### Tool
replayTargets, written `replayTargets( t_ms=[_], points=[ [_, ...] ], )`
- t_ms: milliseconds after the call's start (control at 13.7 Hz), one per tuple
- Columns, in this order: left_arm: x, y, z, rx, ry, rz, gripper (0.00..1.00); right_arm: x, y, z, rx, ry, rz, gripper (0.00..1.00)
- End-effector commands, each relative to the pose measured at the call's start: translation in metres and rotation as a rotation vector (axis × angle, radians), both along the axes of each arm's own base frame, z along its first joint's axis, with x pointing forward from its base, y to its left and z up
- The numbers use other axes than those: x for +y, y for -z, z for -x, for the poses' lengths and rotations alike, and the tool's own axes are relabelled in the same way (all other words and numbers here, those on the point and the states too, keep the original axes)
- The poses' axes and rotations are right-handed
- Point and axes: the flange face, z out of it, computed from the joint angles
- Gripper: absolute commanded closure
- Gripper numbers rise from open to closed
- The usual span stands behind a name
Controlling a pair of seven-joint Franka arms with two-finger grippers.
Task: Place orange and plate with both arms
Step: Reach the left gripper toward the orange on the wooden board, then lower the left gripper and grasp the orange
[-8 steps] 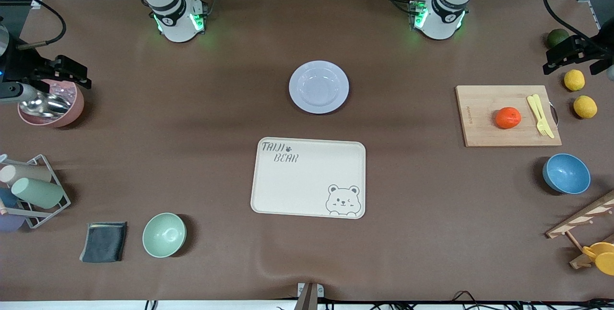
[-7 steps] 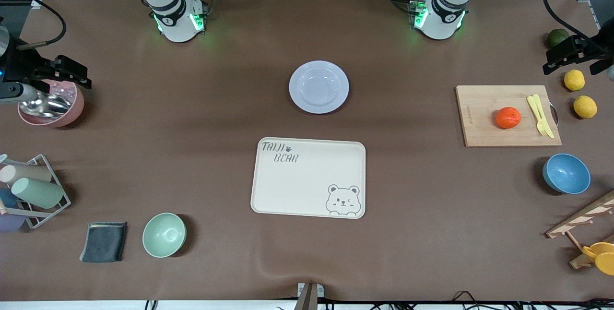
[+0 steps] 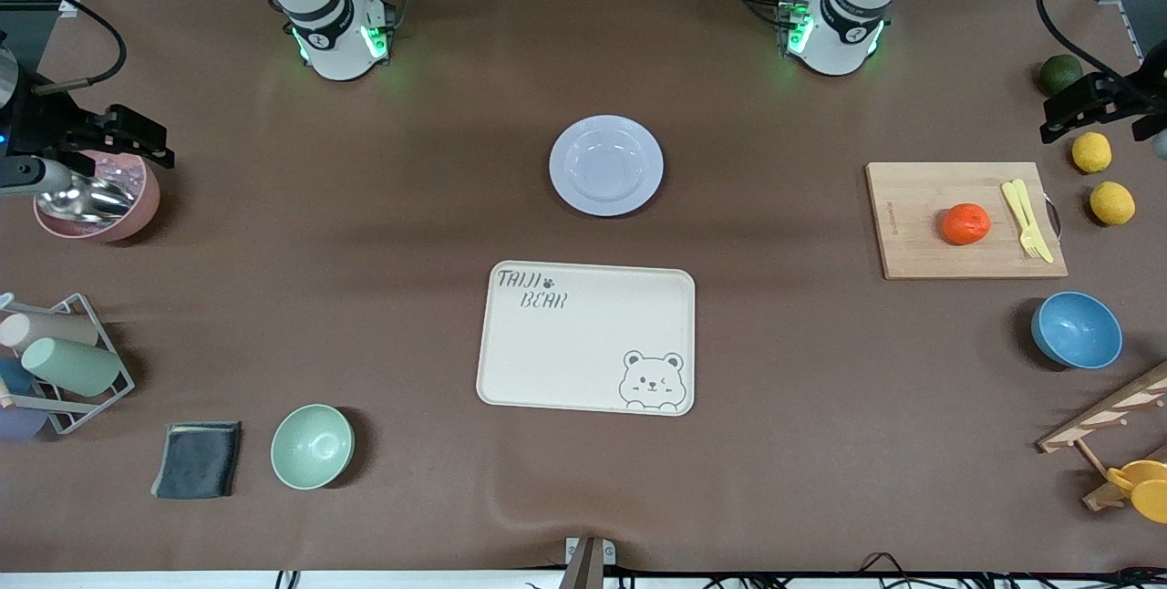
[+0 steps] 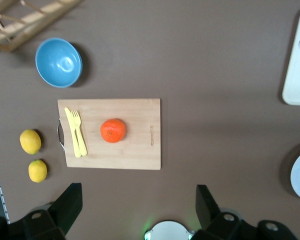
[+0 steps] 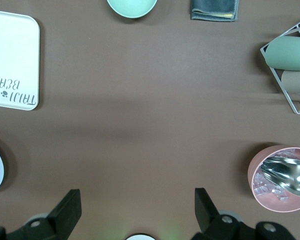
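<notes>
- The orange (image 3: 965, 223) lay on the wooden cutting board (image 3: 912, 206) toward the left arm's end of the table, just beside a pair of yellow plastic utensils (image 3: 1026, 219) and not touching them.
- The plate (image 3: 606, 165) sat bare on the table between the two robot bases, farther from the front camera than the cream bear tray (image 3: 583, 352), which carried nothing.
- The left gripper (image 4: 135, 207) hung high over the table edge near the lemons (image 3: 1091, 152), jaws spread wide and empty; its wrist view looked straight down on the orange (image 4: 113, 130).
- The right gripper (image 5: 135, 210) hung over the pink bowl (image 3: 137, 206) at the right arm's end, likewise wide apart and holding nothing.
- Judgement: neither pick had begun; the step in hand was the approach, the left arm to the orange, the right to the plate.
- Recommended for the orange: descend centred over the fruit and keep the fingers off the utensils so they are not dragged along.
- Recommended for the plate: take it by the rim with one finger above and one beneath; a shallow plate flat on the cloth offers little purchase, so a slip was the main risk.
- The tray appeared the likely destination; this could not be confirmed.
</notes>
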Motion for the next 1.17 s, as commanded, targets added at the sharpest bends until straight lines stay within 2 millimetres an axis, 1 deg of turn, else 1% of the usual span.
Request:
replayTargets(
  t_ms=[0,73,146,293,439,585,805,1024,1098],
  points=[
    [0.021,0.046,-0.003,0.033,-0.028,-0.024,0.0,-0.002,0.003,0.0,0.012,-0.009,-0.003,0.0],
    [0.035,0.068,-0.003,0.035,-0.048,-0.024,0.0,-0.002,0.005,-0.001,0.015,-0.009,-0.004,0.0],
    [0.049,0.085,0.001,0.025,-0.072,-0.024,0.0,-0.001,0.007,-0.002,0.019,-0.01,-0.004,0.0],
    [0.057,0.129,0.011,0.042,-0.08,-0.021,0.0,0.0,0.01,-0.003,0.025,-0.01,-0.004,0.0],
    [0.087,0.171,0.023,0.045,-0.128,-0.021,0.0,-0.002,0.013,-0.002,0.038,-0.001,-0.003,0.0],
    [0.09,0.216,0.034,0.038,-0.124,-0.018,0.0,-0.003,0.014,-0.002,0.042,0.0,-0.002,0.0],
    [0.115,0.269,0.046,0.061,-0.132,-0.018,0.0,-0.002,0.016,-0.004,0.044,-0.001,-0.004,0.0],
    [0.141,0.334,0.061,0.019,-0.122,0.001,0.0,0.001,0.015,-0.004,0.038,-0.006,-0.004,0.0],
    [0.151,0.352,0.065,0.024,-0.123,0.008,0.0,0.001,0.015,-0.005,0.035,-0.006,-0.004,0.0]
  ],
)
